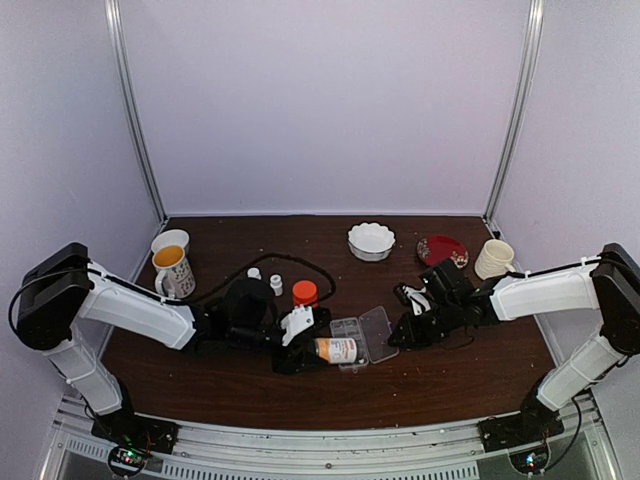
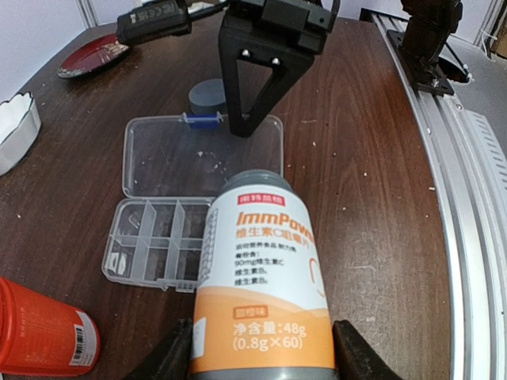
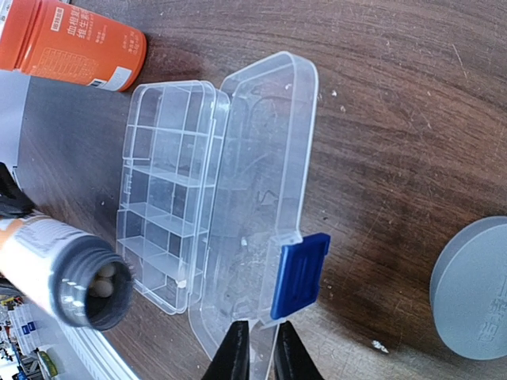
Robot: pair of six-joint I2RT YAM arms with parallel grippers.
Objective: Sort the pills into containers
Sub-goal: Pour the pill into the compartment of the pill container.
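Pills [image 3: 103, 281]: inside uncapped bottle [image 2: 265, 261] clamped sideways in the half-spread left end effector [image 2: 263, 356], long axis and mouth aimed at the adjacent containers [image 3: 162, 190]; right end effector [image 3: 261, 352], nearly closed, straddles the opened lid's edge, not yet gripping it.

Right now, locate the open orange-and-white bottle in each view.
Top external: lower centre, bottle lying sideways in the left gripper, mouth toward the organizer box.
Left wrist: bottom centre, filling the foreground, mouth by the box.
Right wrist: lower left, open mouth facing the camera.
Shared landmark: the clear organizer box, beside the bottle's mouth in all three.
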